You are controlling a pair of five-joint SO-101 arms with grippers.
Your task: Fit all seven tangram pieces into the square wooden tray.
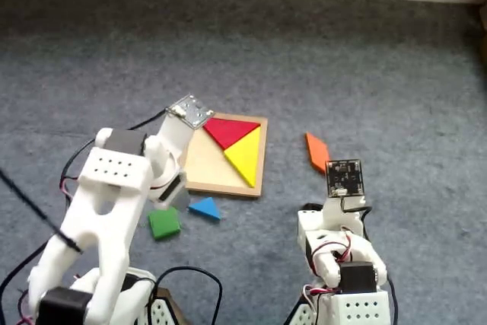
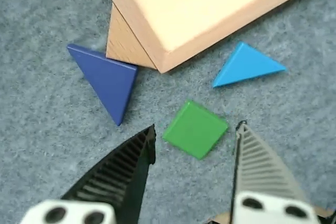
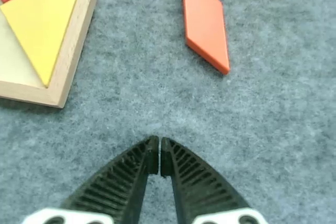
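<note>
– Left tool (image 2: 196, 126) hangs spread wide over the green square (image 2: 195, 129), which lies on the desk (image 2: 52, 145) just off the tray (image 2: 129, 9) corner.
– It's facing the square's corners. I'd twist the wrist to meet flat sides, then drop straight, clear of the light blue triangle (image 2: 247, 65).
– Right tool (image 3: 159, 156)?
– Pinched together, empty, short of the orange parallelogram (image 3: 206, 22).

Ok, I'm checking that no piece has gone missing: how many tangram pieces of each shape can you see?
Triangles: 5 (red, yellow, light blue, dark blue, plain wood)
Squares: 1 (green)
Parallelograms: 1 (orange)
Total: 7
</note>
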